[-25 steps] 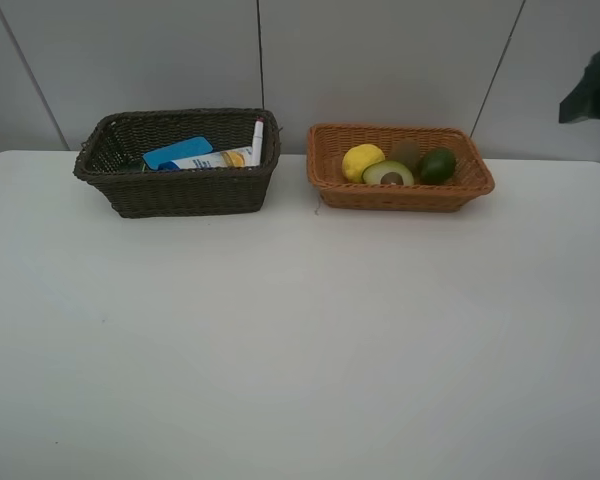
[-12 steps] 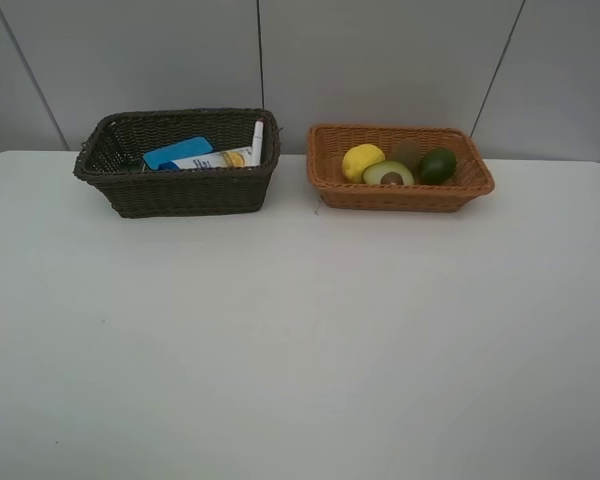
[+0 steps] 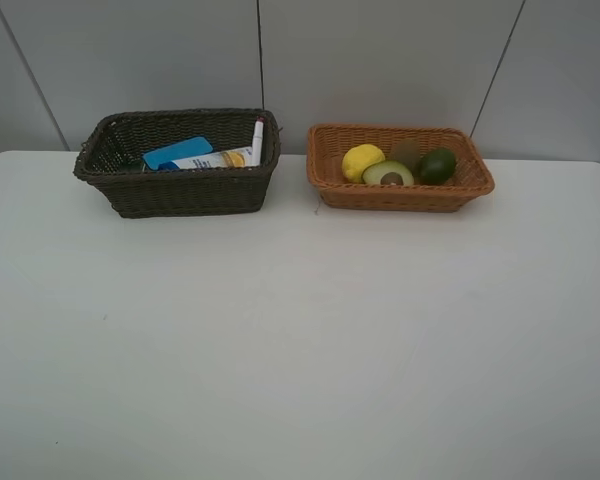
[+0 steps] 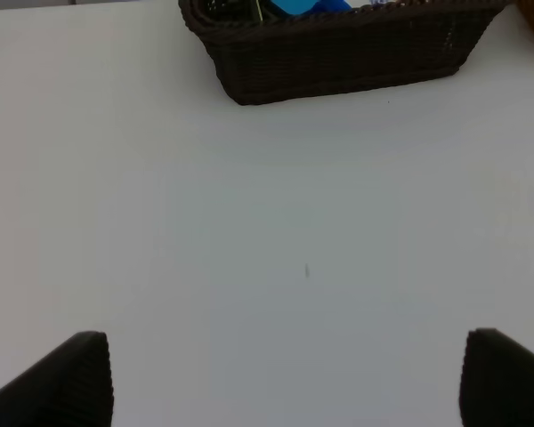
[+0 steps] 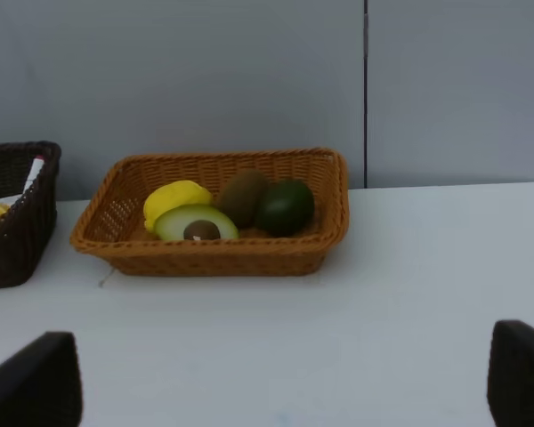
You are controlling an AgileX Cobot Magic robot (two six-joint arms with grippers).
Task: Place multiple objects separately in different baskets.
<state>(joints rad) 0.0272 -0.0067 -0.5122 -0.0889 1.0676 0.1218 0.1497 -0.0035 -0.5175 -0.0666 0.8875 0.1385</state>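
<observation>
The dark brown basket (image 3: 180, 195) at the back left holds a white bottle (image 3: 215, 158), a blue flat piece (image 3: 178, 152) and the pink-tipped marker (image 3: 257, 140). The orange-tan basket (image 3: 400, 197) to its right holds the lemon (image 3: 362, 160), halved avocado (image 3: 387, 174), kiwi (image 3: 407, 152) and green avocado (image 3: 438, 165). No dark green bottle or dark eraser can be made out. Neither gripper shows in the exterior view. My left gripper (image 4: 289, 382) is open and empty over bare table, short of the dark basket (image 4: 338, 53). My right gripper (image 5: 280, 382) is open and empty, facing the orange-tan basket (image 5: 214, 253).
The white table (image 3: 300, 340) stretches from the baskets to the front edge. A grey panelled wall (image 3: 380, 60) stands right behind the baskets. In the right wrist view the dark basket (image 5: 13, 231) sits beside the orange-tan one.
A dark part of the right arm at the exterior view's upper right edge one second ago has left the view. The baskets and objects have not moved.
</observation>
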